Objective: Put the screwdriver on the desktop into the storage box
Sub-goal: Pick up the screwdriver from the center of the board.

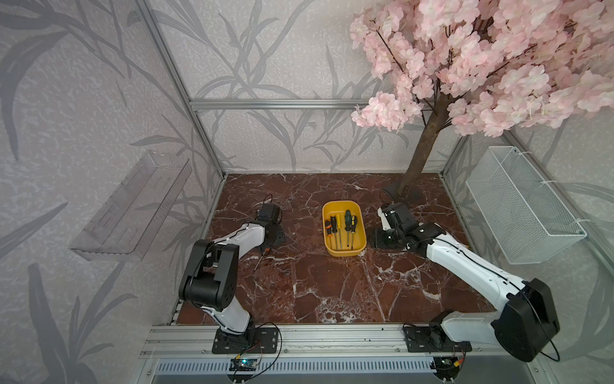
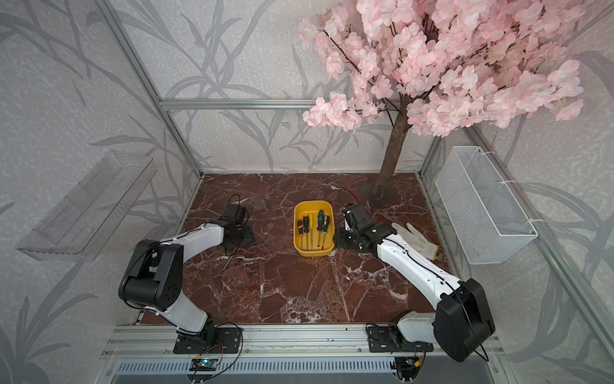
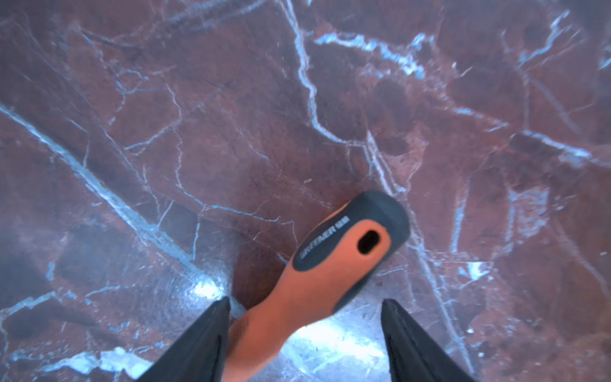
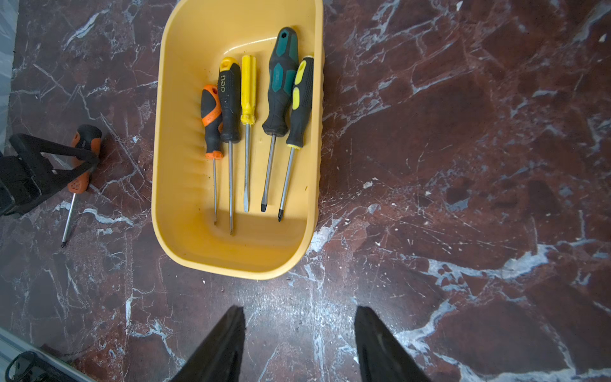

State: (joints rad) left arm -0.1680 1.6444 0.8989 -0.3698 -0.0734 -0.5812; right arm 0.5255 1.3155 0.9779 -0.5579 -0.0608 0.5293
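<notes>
An orange-and-black screwdriver (image 3: pixel 330 274) lies on the red-brown marble desktop (image 1: pixel 332 289); its steel shaft (image 1: pixel 260 261) pokes out from under the left arm. My left gripper (image 3: pixel 305 302) is down over the handle and open, one finger touching it, the other standing clear. The same gripper (image 4: pixel 66 158) straddles the handle in the left wrist view. The yellow storage box (image 1: pixel 360 222) stands mid-desktop with several screwdrivers (image 4: pixel 246 99) lying side by side in it. Just right of the box, my right gripper (image 4: pixel 299 311) hangs open over bare marble, holding nothing.
A white glove (image 2: pixel 415 239) lies right of the right arm. The tree trunk's base plate (image 1: pixel 407 189) stands at the back right. A white wire basket (image 1: pixel 521 206) hangs on the right wall, a clear shelf (image 1: pixel 133 206) on the left wall.
</notes>
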